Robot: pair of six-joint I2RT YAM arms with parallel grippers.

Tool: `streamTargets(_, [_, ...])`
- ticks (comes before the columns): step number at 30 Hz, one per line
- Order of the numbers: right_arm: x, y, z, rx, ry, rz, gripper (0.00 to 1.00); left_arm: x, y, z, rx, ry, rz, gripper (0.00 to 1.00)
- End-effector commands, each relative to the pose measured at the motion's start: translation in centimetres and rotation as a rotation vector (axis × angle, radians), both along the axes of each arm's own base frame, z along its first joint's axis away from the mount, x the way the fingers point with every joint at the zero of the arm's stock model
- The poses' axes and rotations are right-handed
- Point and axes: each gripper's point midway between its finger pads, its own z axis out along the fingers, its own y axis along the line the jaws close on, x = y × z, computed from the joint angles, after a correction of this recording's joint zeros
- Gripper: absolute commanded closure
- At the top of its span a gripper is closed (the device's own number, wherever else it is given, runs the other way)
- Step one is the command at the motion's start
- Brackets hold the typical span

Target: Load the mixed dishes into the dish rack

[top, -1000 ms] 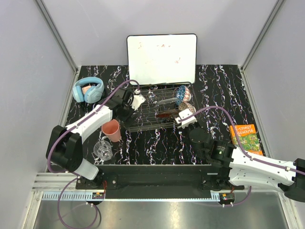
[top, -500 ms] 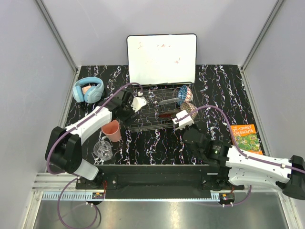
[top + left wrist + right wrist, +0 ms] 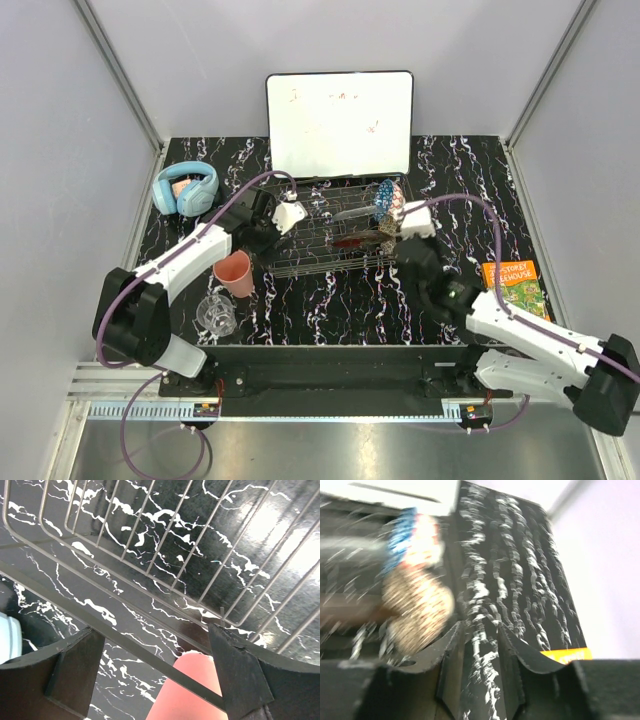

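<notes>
Dish rack (image 3: 305, 250) stands mid-table in front of the whiteboard (image 3: 340, 122). Blue patterned bowl (image 3: 405, 532), beige patterned bowl (image 3: 417, 612) and red floral plate (image 3: 352, 241) sit at its right end. Pink cup (image 3: 234, 273) and clear glass mug (image 3: 216, 313) lie on the table to the rack's left. Left gripper (image 3: 155, 630) is at the rack's left edge, fingers apart, with a rack bar crossing between them. Right gripper (image 3: 480, 627) is blurred, fingers parted and empty, just beside the beige bowl. Headphones (image 3: 185, 187) are at far left and a book (image 3: 515, 287) is at right.

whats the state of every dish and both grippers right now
dish rack, partly loaded
blue patterned bowl, on edge in the rack
beige patterned bowl, in the rack beside the blue one
red floral plate, in the rack
clear glass dish, in the rack
pink cup, on the table, not loaded
clear glass mug, on the table, not loaded
left gripper, open, at the rack's left rim
right gripper, open, empty
</notes>
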Motion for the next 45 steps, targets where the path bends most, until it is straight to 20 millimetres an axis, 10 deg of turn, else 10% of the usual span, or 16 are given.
streamTargets(1, [3.9, -2.5, 1.6, 0.199, -0.009, -0.126, 0.58, 0.7, -1.8, 3.0, -0.113, -0.046, -0.02, 0.13])
streamTargets(7, [6.3, -1.8, -1.5, 0.247, 0.134, -0.119, 0.55, 0.6, -1.2, 2.7, -0.11, -0.043, 0.002, 0.13])
streamTargets(20, [3.6, -2.5, -8.2, 0.276, 0.312, -0.172, 0.55, 1.0, -1.3, 3.8, -0.128, -0.067, 0.024, 0.14])
streamTargets(34, [2.9, -1.8, -10.3, 0.31, 0.481, -0.21, 0.59, 1.2, -1.1, 4.1, -0.12, -0.083, 0.027, 0.14])
streamTargets(45, [-1.3, -1.9, -11.6, 0.433, 0.565, -0.206, 0.69, 1.5, -1.0, 4.2, -0.113, -0.091, 0.027, 0.14])
